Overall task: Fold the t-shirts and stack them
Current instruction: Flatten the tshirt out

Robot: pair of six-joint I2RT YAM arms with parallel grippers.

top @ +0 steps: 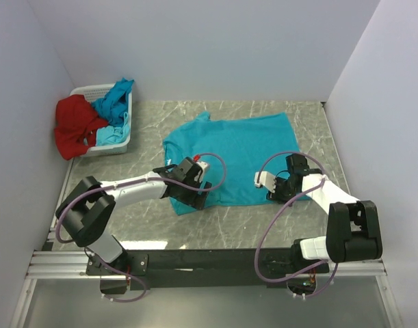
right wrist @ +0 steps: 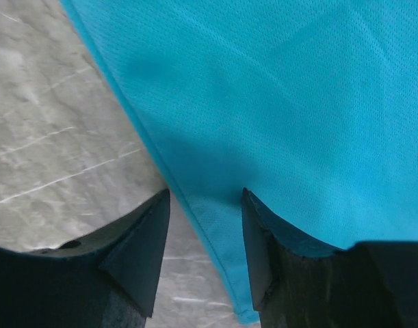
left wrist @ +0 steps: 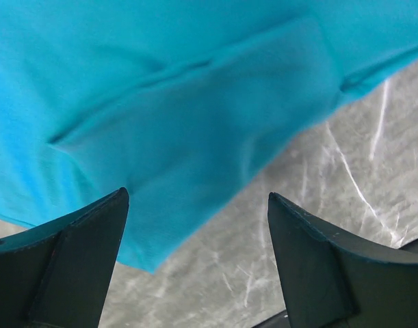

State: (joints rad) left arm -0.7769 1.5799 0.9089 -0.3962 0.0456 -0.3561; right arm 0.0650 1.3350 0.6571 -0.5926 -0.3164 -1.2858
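A turquoise t-shirt [top: 232,154] lies spread flat on the marble table. My left gripper [top: 195,193] is open over the shirt's near-left corner. In the left wrist view the gripper [left wrist: 197,195] has wide jaws, with a folded corner of the shirt [left wrist: 195,123] between and beyond them, not gripped. My right gripper [top: 278,193] is at the shirt's near-right edge. In the right wrist view the gripper [right wrist: 205,193] is open, with the shirt's hem [right wrist: 222,232] running between the jaws. The cloth lies under the right finger [right wrist: 263,246].
A white basket [top: 126,141] stands at the far left. It holds more turquoise shirts [top: 116,102], and a red shirt [top: 75,126] hangs over its left side. White walls close in the table on three sides. Bare marble [top: 250,225] shows between the shirt and the arm bases.
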